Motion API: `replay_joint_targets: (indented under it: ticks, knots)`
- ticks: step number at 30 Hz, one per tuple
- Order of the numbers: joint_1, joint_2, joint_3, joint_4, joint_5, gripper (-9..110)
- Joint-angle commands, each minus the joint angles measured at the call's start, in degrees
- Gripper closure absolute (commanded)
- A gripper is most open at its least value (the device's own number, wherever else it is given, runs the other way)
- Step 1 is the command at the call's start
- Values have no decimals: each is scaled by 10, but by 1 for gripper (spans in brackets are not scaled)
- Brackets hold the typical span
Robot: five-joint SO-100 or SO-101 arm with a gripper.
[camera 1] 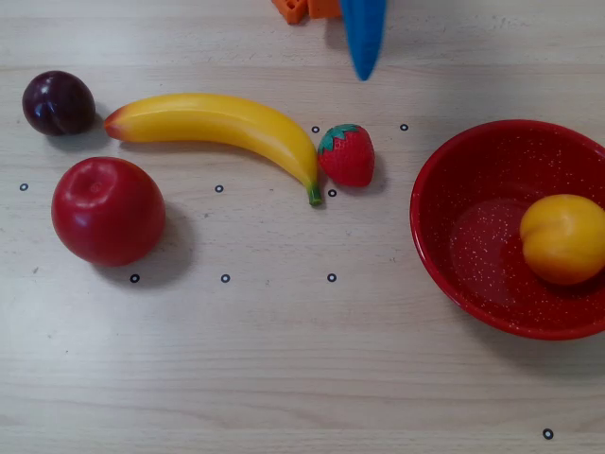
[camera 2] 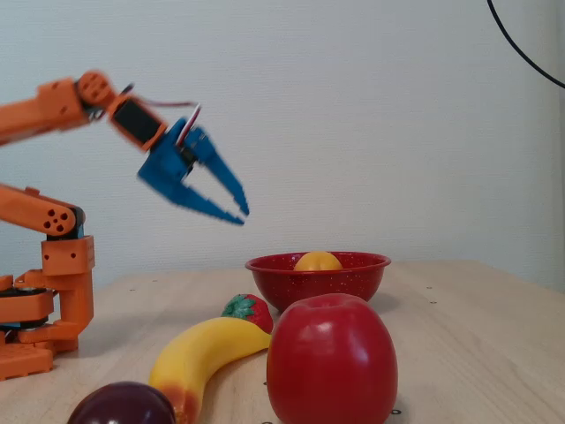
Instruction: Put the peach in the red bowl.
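the peach (camera 1: pixel 563 238) sat in the red bowl (camera 1: pixel 473 203); the gripper (camera 2: pixel 233 208) hung spread and empty above the table, off to the bowl's left, where a careless swing could clip the rim.

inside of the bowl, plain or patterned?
Patterned: the large glossy red bowl has fine white speckles inside, clearest in the overhead view.

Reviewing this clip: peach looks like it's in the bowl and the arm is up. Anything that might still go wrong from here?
Little, but two things.
1. The peach sits off-centre against the red bowl's far-right wall in the overhead view; a knock could rock it, though the wall should hold it.
2. The gripper hangs open above the table; if it swings low, it might clip the strawberry or banana.
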Motion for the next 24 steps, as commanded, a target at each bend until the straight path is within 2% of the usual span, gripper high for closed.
replay_joint_targets:
  ticks: [1, 7, 16, 24]
  knots:
    - [-33, 80, 47, -47, -1, 101]
    - [-71, 215, 225, -116, -23, 101]
    - [-74, 216, 369, -281, -53, 101]
    - [-63, 257, 370, -165, -112, 101]
